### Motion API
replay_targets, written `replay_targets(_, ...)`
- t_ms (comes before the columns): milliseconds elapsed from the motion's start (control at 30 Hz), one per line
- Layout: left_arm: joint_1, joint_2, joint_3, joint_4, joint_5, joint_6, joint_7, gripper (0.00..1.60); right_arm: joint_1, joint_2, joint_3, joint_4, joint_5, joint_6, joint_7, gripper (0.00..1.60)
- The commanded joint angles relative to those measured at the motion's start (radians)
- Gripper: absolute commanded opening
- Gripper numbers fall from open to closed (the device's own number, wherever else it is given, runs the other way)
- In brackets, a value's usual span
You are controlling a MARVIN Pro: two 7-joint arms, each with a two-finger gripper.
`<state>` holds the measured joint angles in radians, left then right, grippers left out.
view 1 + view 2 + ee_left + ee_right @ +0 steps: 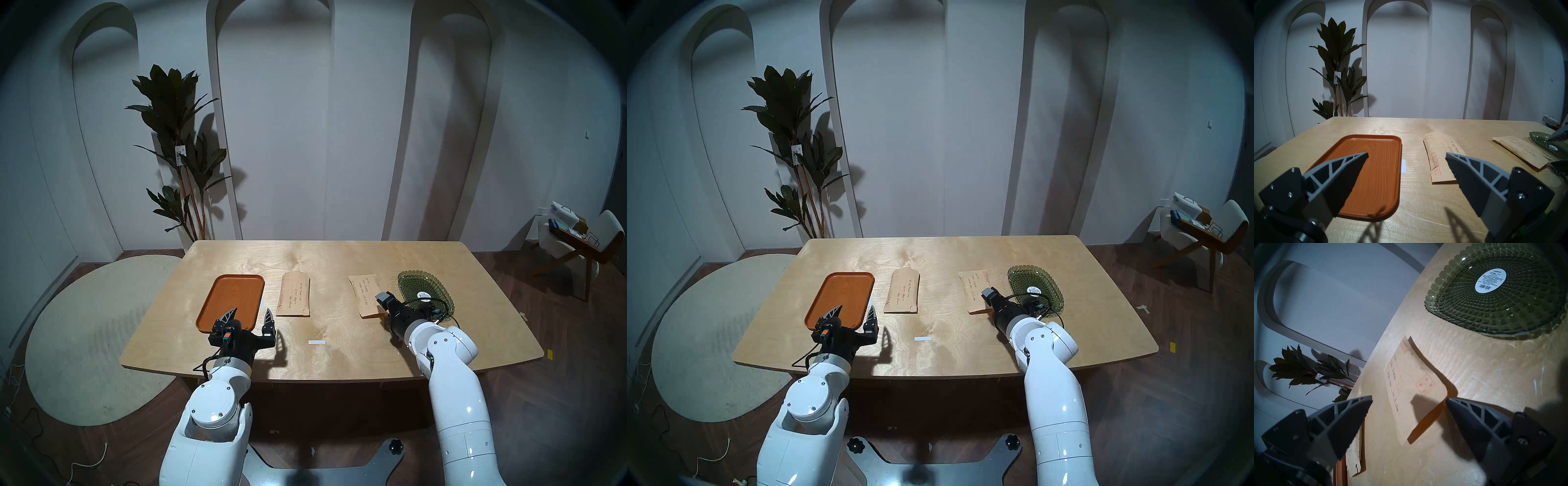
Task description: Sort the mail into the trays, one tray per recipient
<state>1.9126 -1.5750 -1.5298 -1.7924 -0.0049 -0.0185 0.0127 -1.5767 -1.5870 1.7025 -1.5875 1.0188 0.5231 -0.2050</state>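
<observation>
Light plywood worktop (332,359). Flat orange-brown rounded-rectangle tray (234,298) at 9 o'clock, bare. Long tan kraft-paper envelope (294,294) flat just beside it, at 3 o'clock of the tray. Second tan kraft envelope (364,292) lies at 3 o'clock of the worktop, with the oval green textured glass dish (412,283) just beside its right edge. Left pincer (250,315) wide, holding nothing, over the tray's near end. Right pincer (1409,401) wide, straddling the second envelope's near corner, nothing gripped. Small white tape strip (316,342) at 6 o'clock.

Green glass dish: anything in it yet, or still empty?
Empty. The green glass dish shows only its round sticker; the nearer envelope lies on the table beside it.
</observation>
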Motion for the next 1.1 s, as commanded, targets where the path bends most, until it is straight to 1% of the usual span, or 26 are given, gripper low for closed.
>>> replay_targets(0, -0.004, 0.0, -0.001, -0.021, 0.0, -0.003, 0.001, 1.6, 0.042, -0.001, -0.003, 0.044, 0.004, 0.014, -0.02, 1.6)
replay_targets(500, -0.004, 0.0, -0.001, -0.021, 0.0, -0.004, 0.001, 1.6, 0.065, 0.003, -0.005, 0.091, 0.028, 0.033, -0.034, 1.6)
replay_targets(533, -0.004, 0.0, -0.001, -0.021, 0.0, -0.004, 0.001, 1.6, 0.068, 0.003, -0.005, 0.095, 0.029, 0.035, -0.039, 1.33)
replay_targets(567, -0.004, 0.0, -0.001, -0.021, 0.0, -0.004, 0.001, 1.6, 0.07, 0.001, -0.004, 0.098, 0.03, 0.035, -0.045, 0.77)
replay_targets(600, -0.004, 0.0, -0.001, -0.021, 0.0, -0.004, 0.001, 1.6, 0.072, 0.001, -0.004, 0.102, 0.03, 0.034, -0.048, 0.49)
replay_targets(633, -0.004, 0.0, -0.001, -0.021, 0.0, -0.003, 0.001, 1.6, 0.075, -0.002, -0.003, 0.106, 0.032, 0.036, -0.056, 0.29)
replay_targets(667, -0.004, 0.0, -0.001, -0.021, 0.0, -0.003, 0.001, 1.6, 0.076, -0.001, -0.003, 0.109, 0.033, 0.036, -0.056, 0.0)
replay_targets(833, -0.004, 0.0, -0.001, -0.021, 0.0, -0.003, 0.001, 1.6, 0.079, 0.001, -0.007, 0.112, 0.031, 0.033, -0.062, 0.0)
replay_targets(933, -0.004, 0.0, -0.001, -0.021, 0.0, -0.003, 0.001, 1.6, 0.089, 0.008, -0.028, 0.112, 0.013, 0.024, -0.059, 0.0)
replay_targets(1067, -0.004, 0.0, -0.001, -0.021, 0.0, -0.004, 0.001, 1.6, 0.122, 0.014, -0.052, 0.119, -0.013, 0.013, -0.058, 0.0)
